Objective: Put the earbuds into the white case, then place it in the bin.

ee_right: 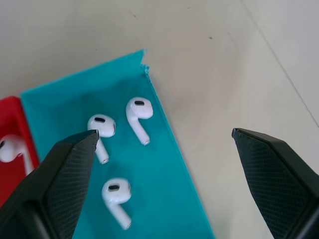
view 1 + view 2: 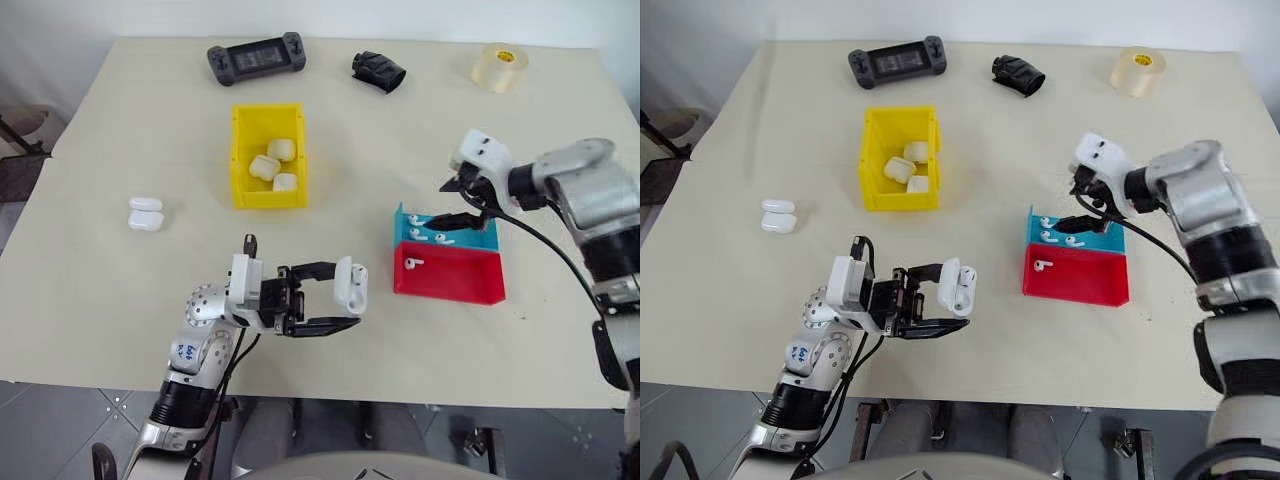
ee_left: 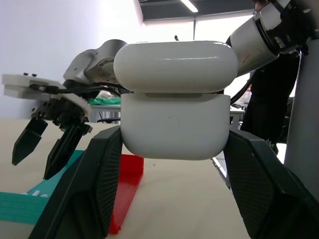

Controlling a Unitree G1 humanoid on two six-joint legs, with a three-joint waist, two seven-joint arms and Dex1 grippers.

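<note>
Left gripper [image 2: 340,297] is clamped on the white case [image 2: 351,283], lid open, held up off the table [image 2: 120,300] near its front edge. Right gripper [image 1: 164,144] has its fingers spread wide, nothing between them, hovering over the blue tray [image 1: 164,199]. Three earbuds [image 1: 137,115] lie loose in the blue tray, one more sits in the red tray [image 2: 450,280] butted against it on the near side. Yellow bin [image 2: 268,155] stands well apart toward the middle of the table, with three cream-tinted cases [image 2: 272,165] already inside. Another open white case [image 2: 145,213] lies alone far to the left. Along the far edge: black game controller [image 2: 256,57], small black object [image 2: 378,71], tape roll [image 2: 500,66]. Nothing lies between the held case and the trays.
</note>
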